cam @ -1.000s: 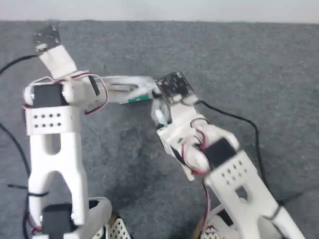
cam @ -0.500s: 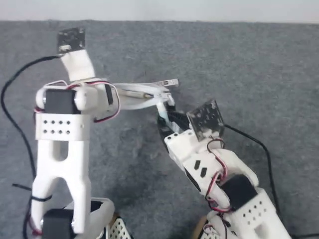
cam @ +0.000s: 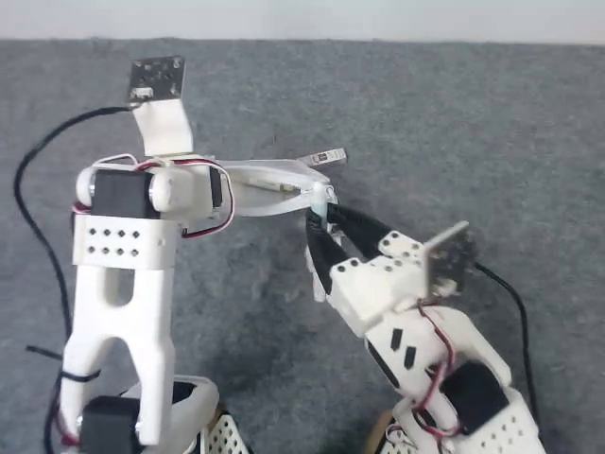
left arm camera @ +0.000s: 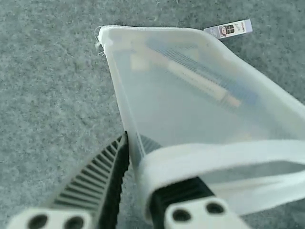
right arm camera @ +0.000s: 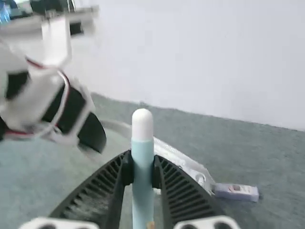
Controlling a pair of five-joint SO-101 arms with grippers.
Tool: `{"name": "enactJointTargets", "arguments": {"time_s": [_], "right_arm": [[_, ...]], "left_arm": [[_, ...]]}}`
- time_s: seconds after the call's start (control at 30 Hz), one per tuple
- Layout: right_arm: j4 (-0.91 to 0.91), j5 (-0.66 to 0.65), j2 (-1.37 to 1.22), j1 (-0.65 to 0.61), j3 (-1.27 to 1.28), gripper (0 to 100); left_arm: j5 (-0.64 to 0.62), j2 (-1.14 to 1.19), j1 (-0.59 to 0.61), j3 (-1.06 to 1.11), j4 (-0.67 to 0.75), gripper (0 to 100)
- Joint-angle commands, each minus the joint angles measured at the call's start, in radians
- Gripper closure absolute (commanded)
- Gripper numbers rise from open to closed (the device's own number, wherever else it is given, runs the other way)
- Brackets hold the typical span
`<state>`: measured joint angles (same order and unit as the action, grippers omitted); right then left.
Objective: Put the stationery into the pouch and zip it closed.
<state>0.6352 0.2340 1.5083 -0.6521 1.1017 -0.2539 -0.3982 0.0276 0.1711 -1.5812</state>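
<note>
The right arm [cam: 425, 331] has risen and swung its wrist to the right. The left arm [cam: 118, 274] has edged right, carrying the pouch with it. One grey carpeted bench [cam: 492, 123] carries the two arms. There is one pouch [left arm camera: 200, 95], translucent white, reaching right from the left arm in the middle of the bench. The left tool [left arm camera: 138, 160] is clamped shut on the pouch's edge. Long pieces of stationery [left arm camera: 200, 78] show dimly through the wall, and I cannot count them. The right tool [right arm camera: 142, 171] sits just near of the pouch's right end, its jaws closed tight around one pen [right arm camera: 142, 138], pale blue with a white cap, standing out past the jaw tips. One small block [left arm camera: 228, 29], like an eraser in its sleeve, lies on the bench at the pouch's far right corner.
</note>
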Motion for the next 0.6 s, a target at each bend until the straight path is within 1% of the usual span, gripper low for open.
{"name": "enactJointTargets", "arguments": {"time_s": [0.0,0.17,0.37,0.47,0.57], "right_arm": [[-0.084,0.044,0.044,-0.042,0.003,99.1],[-0.305,0.044,0.044,-0.120,0.081,99.1],[-0.650,0.048,0.044,-0.127,0.178,99.1],[-0.756,0.048,0.042,-0.127,0.184,99.1],[-0.825,0.044,0.042,-0.127,0.184,99.1]], "left_arm": [[0.003,-0.063,0.000,-0.025,0.000,99],[0.002,-0.058,0.000,-0.025,0.000,99],[-0.025,-0.058,0.003,-0.024,0.012,99],[-0.035,-0.057,0.038,-0.021,0.032,99],[-0.035,-0.057,0.055,-0.021,0.035,99]]}}
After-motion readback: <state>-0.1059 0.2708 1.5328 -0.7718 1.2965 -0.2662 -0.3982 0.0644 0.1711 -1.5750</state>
